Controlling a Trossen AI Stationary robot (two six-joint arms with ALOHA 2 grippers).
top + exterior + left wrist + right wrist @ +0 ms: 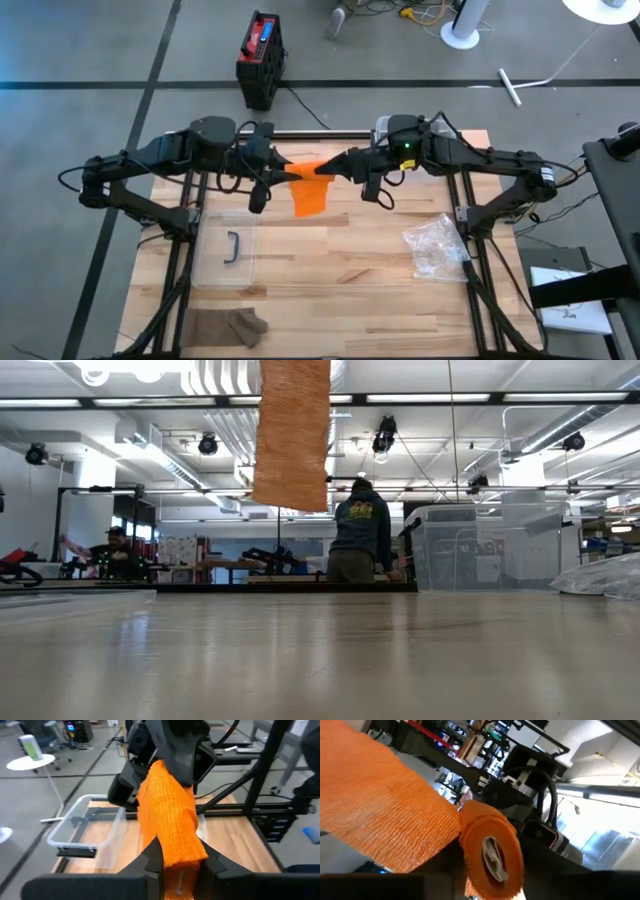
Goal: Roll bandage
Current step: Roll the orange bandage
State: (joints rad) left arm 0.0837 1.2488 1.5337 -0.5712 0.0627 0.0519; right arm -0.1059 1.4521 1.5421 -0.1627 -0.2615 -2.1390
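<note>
Both arms are meeting above the far edge of the bench, holding the orange bandage (312, 180) in the air between them; the left gripper (179, 870) is pinching one end; the right gripper (340, 166) is holding the rolled end, its jaw gap unclear; the bandage's long axis is running gripper to gripper, a loose tail drooping below, both arms equally near.

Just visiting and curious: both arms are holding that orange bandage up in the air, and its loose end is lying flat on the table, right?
Not quite. The bandage is held up between both arms, but its loose end hangs free above the table without touching it, as the low view shows.
</note>
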